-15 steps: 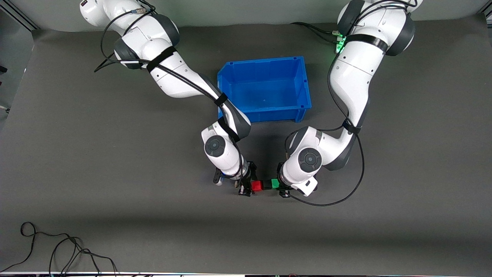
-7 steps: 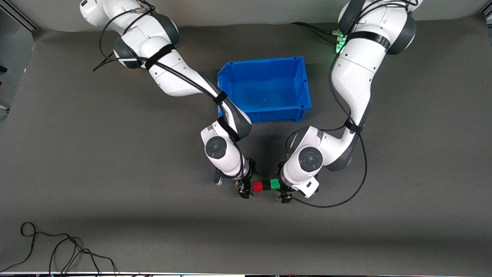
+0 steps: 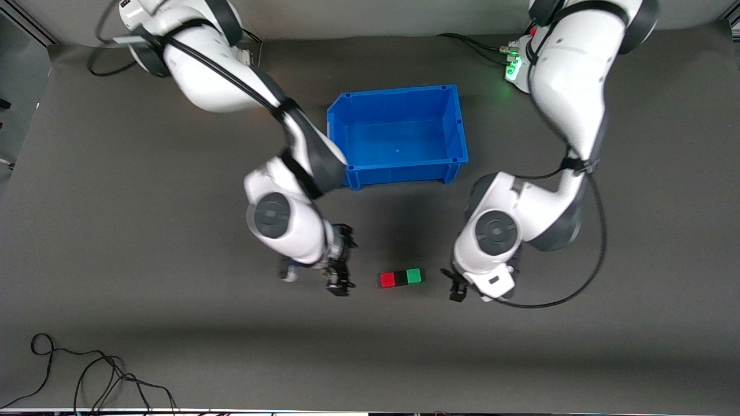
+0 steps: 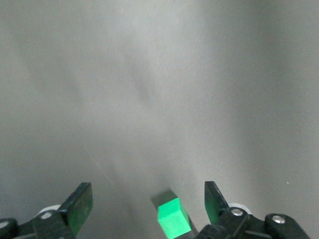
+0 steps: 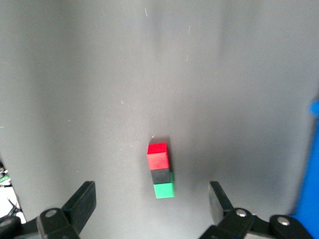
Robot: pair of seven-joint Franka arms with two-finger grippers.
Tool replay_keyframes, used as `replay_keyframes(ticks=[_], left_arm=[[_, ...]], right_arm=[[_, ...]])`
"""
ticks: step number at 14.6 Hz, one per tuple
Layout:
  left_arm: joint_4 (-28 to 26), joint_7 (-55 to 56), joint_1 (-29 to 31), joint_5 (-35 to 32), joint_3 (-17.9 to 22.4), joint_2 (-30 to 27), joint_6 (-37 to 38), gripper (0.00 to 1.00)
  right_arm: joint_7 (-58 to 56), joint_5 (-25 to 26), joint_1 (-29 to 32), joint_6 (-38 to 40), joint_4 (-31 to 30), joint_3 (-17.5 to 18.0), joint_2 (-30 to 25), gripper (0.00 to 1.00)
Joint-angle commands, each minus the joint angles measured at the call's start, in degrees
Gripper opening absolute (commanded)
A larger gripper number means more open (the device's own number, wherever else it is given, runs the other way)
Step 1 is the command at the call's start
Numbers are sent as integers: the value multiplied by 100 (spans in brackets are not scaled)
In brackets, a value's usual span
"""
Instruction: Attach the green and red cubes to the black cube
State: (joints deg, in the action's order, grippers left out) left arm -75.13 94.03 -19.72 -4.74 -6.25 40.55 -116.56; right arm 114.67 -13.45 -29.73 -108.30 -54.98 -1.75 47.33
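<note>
The red cube (image 3: 387,280), black cube (image 3: 400,278) and green cube (image 3: 413,276) lie joined in one row on the grey mat, black in the middle. My right gripper (image 3: 342,263) is open and empty, above the mat beside the red end. My left gripper (image 3: 452,284) is open and empty, above the mat beside the green end. The right wrist view shows the red cube (image 5: 157,154), black cube (image 5: 160,176) and green cube (image 5: 164,189) ahead of the open right gripper (image 5: 152,201). The left wrist view shows only the green cube (image 4: 173,217) between the spread fingers of the left gripper (image 4: 147,204).
A blue bin (image 3: 399,172) stands on the mat farther from the front camera than the cube row; its edge shows in the right wrist view (image 5: 311,174). A loose black cable (image 3: 87,375) lies near the front edge toward the right arm's end.
Both grippers have let go of the cubes, opened and drawn back and up from the row, each toward its own end. The three cubes stay joined in place.
</note>
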Motion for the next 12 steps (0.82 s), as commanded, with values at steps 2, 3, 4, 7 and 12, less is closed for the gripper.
replay_keyframes(ticks=[2,3,4,7,12], left_arm=[[-1984,-2189,450,9,18,-1696,-218,100],[-2232,-2831,652,9,18,-1995,-166,100],[-2373,-3603,836,9,10,-2224,79,100],[-2252,-5655,1233,105,27,-2534,1247,100],[-2252,-6650,1778,88,19,-2981,1698,100]], right_arm=[[-1680,-228,563,1649,-233,60,-1101,100],[-2094,-237,721,2028,-241,60,-1338,100],[-2655,-246,862,2397,-242,60,-1567,100],[-4333,-176,1267,3452,-242,-19,-2069,100],[-7347,200,2233,4474,-329,-19,-2737,100]])
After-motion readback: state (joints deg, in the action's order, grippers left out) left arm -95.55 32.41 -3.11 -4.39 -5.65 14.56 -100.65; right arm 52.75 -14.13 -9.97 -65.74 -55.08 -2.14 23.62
